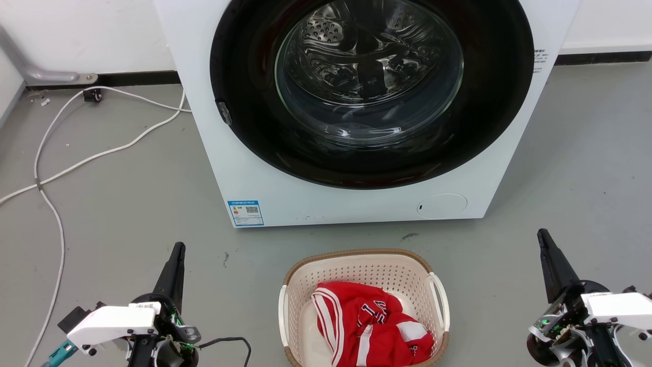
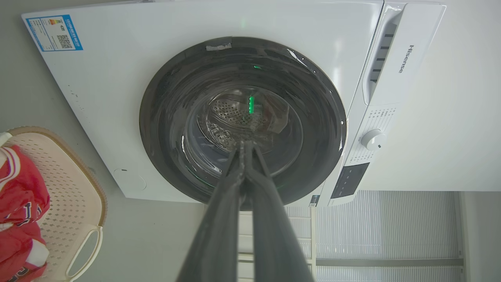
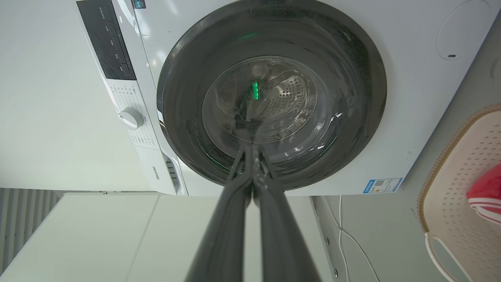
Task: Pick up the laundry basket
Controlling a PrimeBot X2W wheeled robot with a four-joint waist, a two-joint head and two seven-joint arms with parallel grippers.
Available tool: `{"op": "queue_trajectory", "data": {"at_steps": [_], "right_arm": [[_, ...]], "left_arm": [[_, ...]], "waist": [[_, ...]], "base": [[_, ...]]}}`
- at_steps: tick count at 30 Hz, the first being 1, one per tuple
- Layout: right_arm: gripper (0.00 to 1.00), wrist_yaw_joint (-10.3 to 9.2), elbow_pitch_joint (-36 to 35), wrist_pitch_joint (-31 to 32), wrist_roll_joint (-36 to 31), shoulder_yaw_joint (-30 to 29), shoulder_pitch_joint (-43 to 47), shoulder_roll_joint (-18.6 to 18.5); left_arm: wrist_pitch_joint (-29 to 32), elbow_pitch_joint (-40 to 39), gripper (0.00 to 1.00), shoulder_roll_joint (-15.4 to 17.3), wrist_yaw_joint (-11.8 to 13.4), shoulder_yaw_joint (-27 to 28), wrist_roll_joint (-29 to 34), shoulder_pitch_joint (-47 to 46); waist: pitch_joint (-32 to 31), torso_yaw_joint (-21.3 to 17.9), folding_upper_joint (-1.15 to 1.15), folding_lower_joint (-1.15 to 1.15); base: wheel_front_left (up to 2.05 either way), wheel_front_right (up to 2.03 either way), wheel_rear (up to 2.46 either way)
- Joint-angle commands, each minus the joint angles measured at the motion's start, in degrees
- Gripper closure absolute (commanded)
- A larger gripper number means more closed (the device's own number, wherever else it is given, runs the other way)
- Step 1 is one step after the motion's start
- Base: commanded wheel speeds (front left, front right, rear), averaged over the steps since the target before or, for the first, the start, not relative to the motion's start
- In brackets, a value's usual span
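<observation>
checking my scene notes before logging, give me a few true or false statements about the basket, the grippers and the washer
1. The laundry basket stands on the floor in front of the washing machine. True.
2. The basket is empty. False: a red garment lies in it.
3. The left gripper and the right gripper are both shut, holding nothing. True.
4. The left gripper grips a basket handle. False: it is off to the basket's left, apart from it.

Long blk tapered fingers [image 1: 173,272], white wrist shells [image 1: 113,323], thin blk cable [image 1: 232,340].
</observation>
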Motion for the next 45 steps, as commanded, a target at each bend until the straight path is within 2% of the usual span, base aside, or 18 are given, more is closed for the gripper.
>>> {"op": "queue_trajectory", "data": {"at_steps": [1, 22, 23, 31, 37, 45], "right_arm": [[1.00, -0.02, 0.03, 0.08, 0.23, -0.03, -0.59, -0.13], [1.00, -0.02, 0.03, 0.08, 0.23, -0.02, -0.59, -0.13], [0.00, 0.00, 0.00, -0.01, -0.01, -0.01, 0.00, 0.00], [0.00, 0.00, 1.27, -1.48, -2.12, 0.55, 1.33, 0.10], [0.00, 0.00, -0.56, -3.19, -9.58, 0.60, 1.62, 0.08], [0.00, 0.00, -3.56, -5.30, -19.59, 1.42, 2.39, 0.05]], "left_arm": [[0.16, 0.07, 1.00, -0.05, -0.16, 0.21, -0.02, -0.59], [0.24, 0.07, 1.00, -0.09, -0.16, 0.27, 0.08, -0.60], [0.00, -0.01, 0.00, -0.04, 0.00, 0.07, 0.01, -0.01], [-1.47, 0.34, 0.00, -0.25, 0.04, -0.11, 1.65, 1.37], [-3.17, -1.18, 0.00, -0.24, 0.25, 0.55, 7.60, 1.47], [-5.25, -4.37, 0.00, -0.22, 1.86, -0.12, 16.82, 1.91]], "waist": [[0.00, 0.00, 0.00, 0.00], [0.00, 0.00, 0.00, 0.00], [0.00, 0.00, 0.00, 0.00], [0.04, -0.02, 0.00, 0.00], [0.15, -0.05, 0.00, 0.00], [0.32, -0.09, 0.00, 0.00]], "base": [[0.00, 0.00, 0.00], [0.00, 0.00, 0.00], [0.00, 0.00, 0.00], [0.00, 0.00, 0.00], [0.00, 0.00, 0.00], [0.00, 0.00, 0.00]]}}
